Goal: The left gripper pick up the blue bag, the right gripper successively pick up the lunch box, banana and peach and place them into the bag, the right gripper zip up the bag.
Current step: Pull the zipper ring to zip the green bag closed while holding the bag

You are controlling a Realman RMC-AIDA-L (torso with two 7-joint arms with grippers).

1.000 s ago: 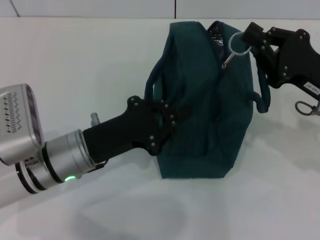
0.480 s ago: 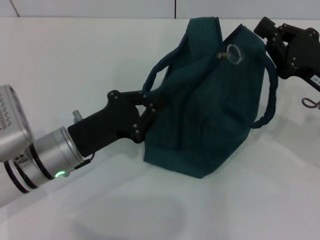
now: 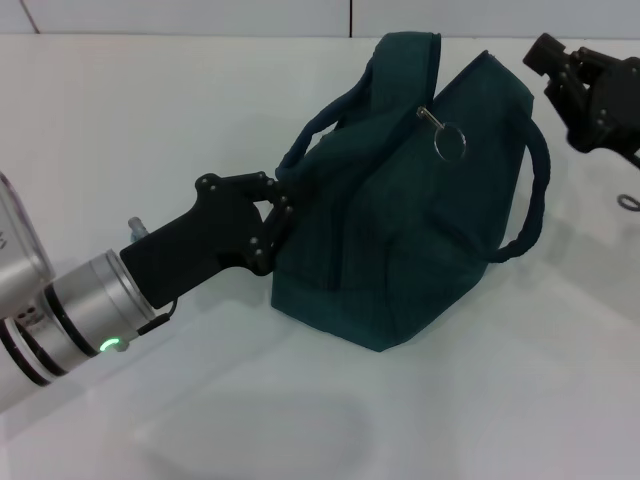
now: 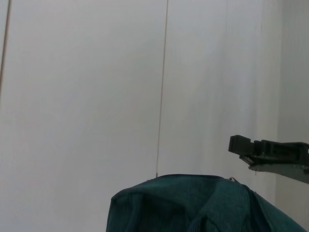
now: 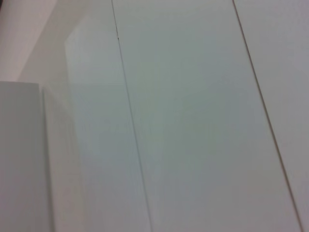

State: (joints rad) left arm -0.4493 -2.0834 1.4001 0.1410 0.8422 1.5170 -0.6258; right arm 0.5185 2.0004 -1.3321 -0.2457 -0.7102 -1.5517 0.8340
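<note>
The blue bag sits on the white table with its zipper partly open, and the metal pull ring hangs free on its side. My left gripper is at the bag's left edge near a handle end, fingers closed on the bag's side. My right gripper is at the far right, apart from the bag, closed and empty. The left wrist view shows the bag's top and the right gripper beyond it. The lunch box, banana and peach are out of view.
A cable loop on the right arm shows at the right edge. A white panelled wall runs along the back. The right wrist view shows only white panels.
The right gripper let go of the zipper ring and drew back to the right. The left gripper kept hold of the bag's side and pulled it left. The bag shifted and turned a little.
</note>
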